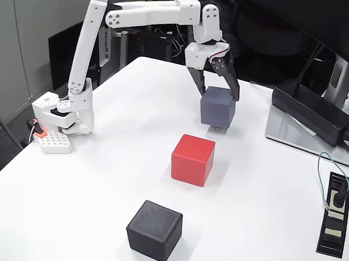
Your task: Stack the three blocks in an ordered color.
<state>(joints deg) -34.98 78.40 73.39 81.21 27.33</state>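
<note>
Nearest sits the black block [154, 230], then the red block [193, 160], on a white surface [104, 179]. Jaws [217, 95] grasp the blue-grey block [217, 107] at upper centre.

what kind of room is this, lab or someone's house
Probably an office or lab: a white table with a monitor stand, a long black power brick, and grey cabinets behind the arm.

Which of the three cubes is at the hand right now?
The blue-grey cube, farthest back in the fixed view, between the fingers of the hand. The red cube and black cube sit apart, nearer the camera.
</note>
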